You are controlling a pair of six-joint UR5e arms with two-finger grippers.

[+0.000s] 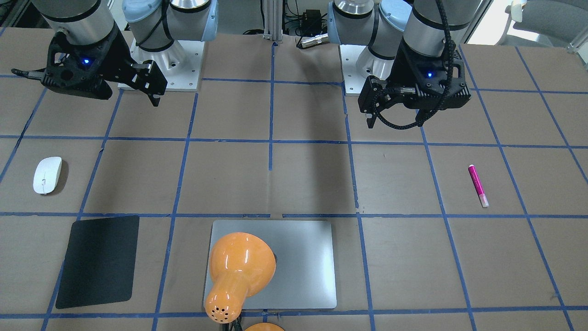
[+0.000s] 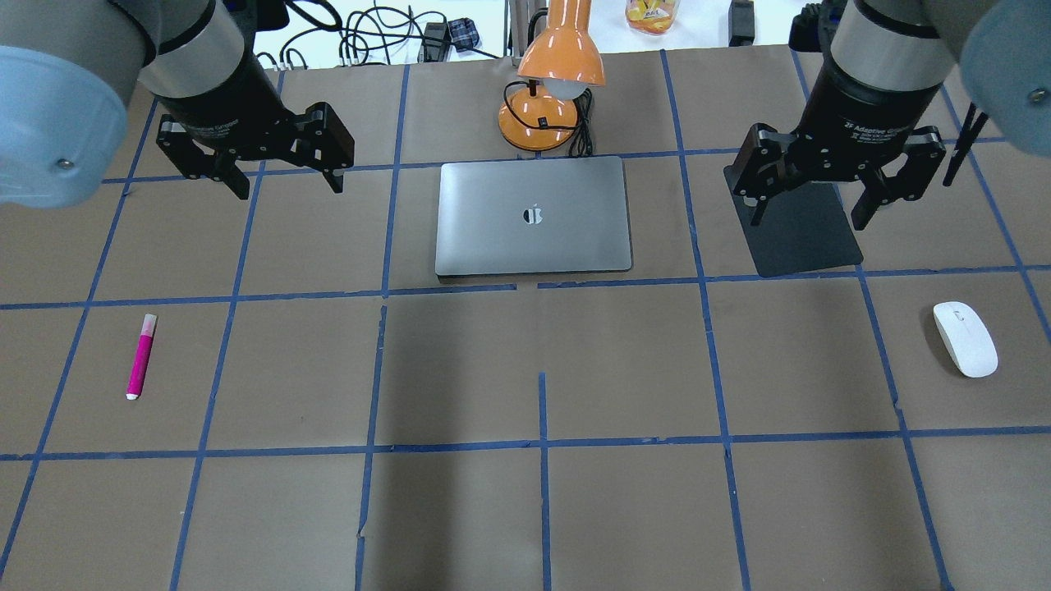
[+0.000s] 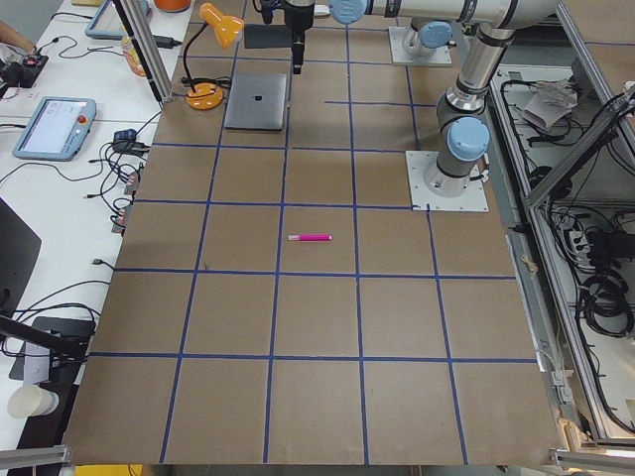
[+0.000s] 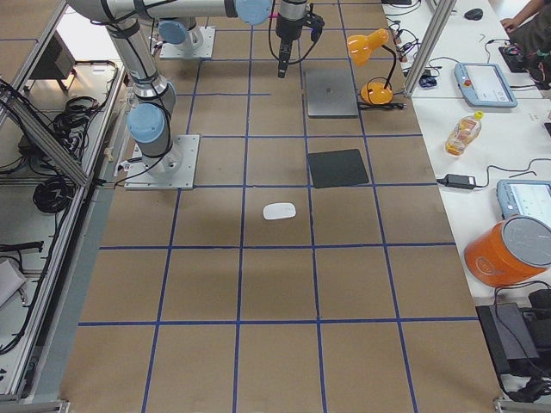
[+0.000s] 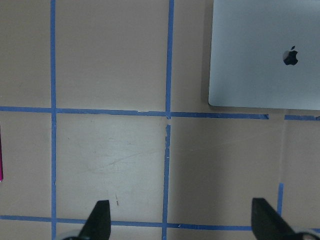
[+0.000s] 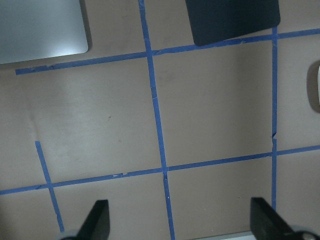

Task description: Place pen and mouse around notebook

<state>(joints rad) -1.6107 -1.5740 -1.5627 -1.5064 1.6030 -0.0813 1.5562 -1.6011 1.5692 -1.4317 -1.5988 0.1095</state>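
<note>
Task looks not started yet, I'd say. The thin magenta-pink pen (image 2: 141, 356) lies well left of the flat silver-grey notebook (image 2: 534, 215), and the small white oval mouse (image 2: 966, 338) well right. The left gripper (image 2: 287, 180) and right gripper (image 2: 809, 220) both hover empty, fingers apart.

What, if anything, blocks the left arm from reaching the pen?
Probably nothing, so likely yes. The left gripper hangs open and empty, and the pen lies alone on that side of the table, with nothing beside or over it.

Bright even light, soft shadows (sheen on notebook (image 6: 40, 30))
</note>
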